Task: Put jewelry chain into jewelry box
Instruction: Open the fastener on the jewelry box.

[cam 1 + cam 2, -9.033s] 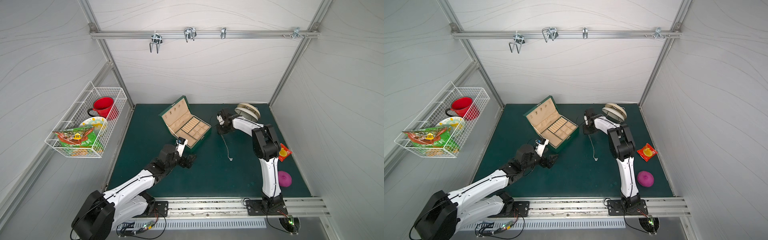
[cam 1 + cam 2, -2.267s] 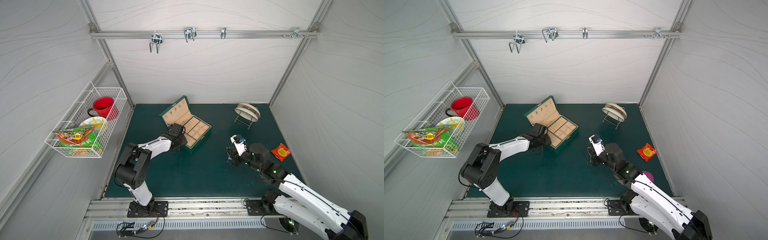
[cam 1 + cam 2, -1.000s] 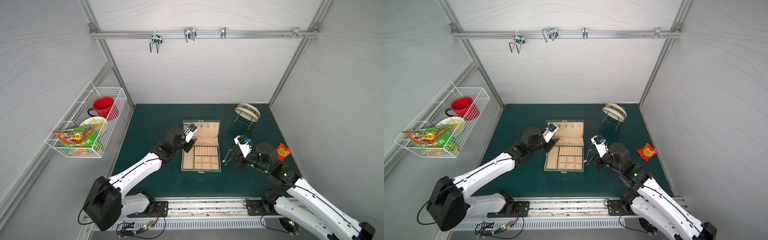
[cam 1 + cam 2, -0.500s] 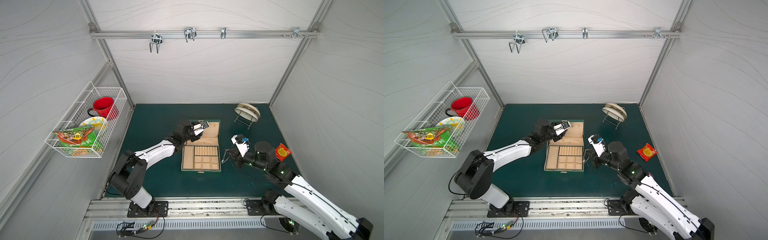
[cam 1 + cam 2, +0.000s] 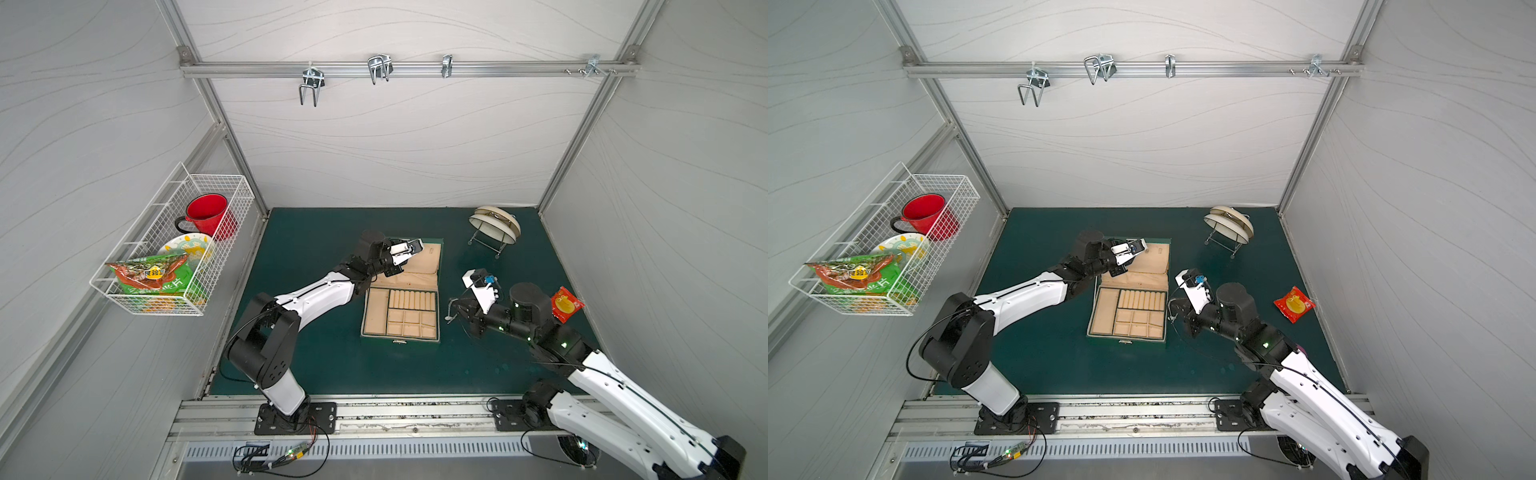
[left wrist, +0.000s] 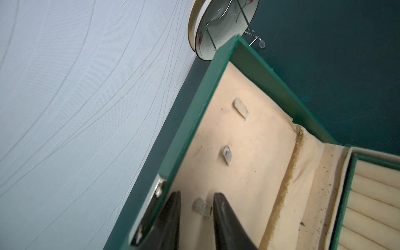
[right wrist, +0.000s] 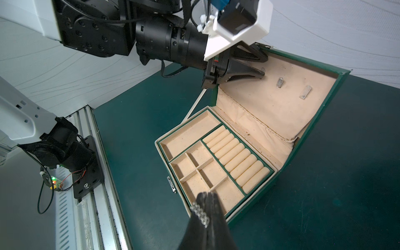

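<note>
Two arms [image 5: 316, 297] [image 5: 602, 374] outstretched, left tool [image 6: 197, 192] apart at lid [image 6: 249, 151], right tool [image 7: 207, 194] pinching jewelry chain [image 7: 200, 213]

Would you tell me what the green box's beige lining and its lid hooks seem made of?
In the dark green rectangular jewelry box, the beige lining looks like matte fabric, perhaps velvet: it wrinkles and bunches. The small translucent lid hooks look like clear plastic, glossy and see-through.

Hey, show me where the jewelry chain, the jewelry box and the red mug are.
jewelry chain [image 7: 200, 213]: right wrist view, on the visible silver links.
jewelry box [image 5: 376, 309]: in a top view, on the bare floor of its long side compartment.
red mug [image 5: 206, 208]: in a top view, on the inside of its cup.
</note>
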Robot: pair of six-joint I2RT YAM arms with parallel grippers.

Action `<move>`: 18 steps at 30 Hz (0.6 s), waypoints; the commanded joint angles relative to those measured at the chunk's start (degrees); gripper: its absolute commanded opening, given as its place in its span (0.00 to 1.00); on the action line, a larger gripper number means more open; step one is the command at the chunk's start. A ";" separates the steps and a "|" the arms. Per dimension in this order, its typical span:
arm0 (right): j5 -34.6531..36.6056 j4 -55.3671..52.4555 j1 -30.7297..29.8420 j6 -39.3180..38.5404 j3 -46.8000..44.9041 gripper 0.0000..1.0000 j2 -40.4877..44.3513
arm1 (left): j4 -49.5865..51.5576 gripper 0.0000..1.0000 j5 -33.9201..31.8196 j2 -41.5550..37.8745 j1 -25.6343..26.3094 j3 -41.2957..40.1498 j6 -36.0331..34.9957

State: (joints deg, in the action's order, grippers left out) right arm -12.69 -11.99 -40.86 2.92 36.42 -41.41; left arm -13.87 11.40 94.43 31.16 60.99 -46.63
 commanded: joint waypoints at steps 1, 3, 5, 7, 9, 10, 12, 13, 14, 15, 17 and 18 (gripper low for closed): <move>-0.18 1.50 -0.19 -0.92 -0.47 0.00 0.58 | 2.06 0.27 2.77 1.52 -0.06 3.78 -1.51; -0.08 1.40 -0.21 -0.99 -0.48 0.00 0.56 | 2.58 0.26 3.05 1.87 -0.04 4.20 -1.66; -0.09 1.36 -0.18 -0.98 -0.48 0.00 0.53 | 3.19 0.23 2.59 2.17 -0.17 4.59 -1.91; -0.01 1.23 -0.19 -0.99 -0.55 0.00 0.65 | 4.08 0.16 2.36 2.41 -0.23 4.97 -2.12; 0.17 1.24 -0.19 -0.98 -0.64 0.00 0.86 | 4.46 0.04 2.06 2.22 -0.22 4.75 -2.11; 0.20 1.22 -0.23 -0.98 -0.65 0.00 0.90 | 4.35 0.00 1.73 1.92 -0.24 4.42 -2.01; 0.40 1.31 -0.19 -0.98 -0.65 0.00 1.05 | 2.90 0.00 1.03 0.92 -0.22 2.69 -1.64; 0.39 1.35 -0.23 -1.06 -0.73 0.00 1.07 | 2.15 0.00 0.98 0.36 -0.22 1.66 -1.39; 0.38 1.35 -0.23 -1.07 -0.74 0.00 1.07 | 1.46 0.00 1.06 -0.29 -0.23 0.57 -1.04; 0.42 1.43 -0.26 -1.03 -0.76 0.00 0.99 | 0.73 0.00 1.29 -0.90 -0.22 -0.72 -0.61; 0.38 1.45 -0.19 -1.07 -0.74 0.00 0.85 | -1.11 0.00 1.96 -2.09 -0.23 -3.50 0.05; 0.39 1.47 -0.22 -1.05 -0.74 0.00 0.72 | -1.97 0.00 2.04 -2.62 -0.22 -4.87 0.13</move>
State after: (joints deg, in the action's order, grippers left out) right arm -12.49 -11.97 -40.86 2.50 36.12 -41.08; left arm -13.80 12.67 93.89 31.11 59.13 -47.77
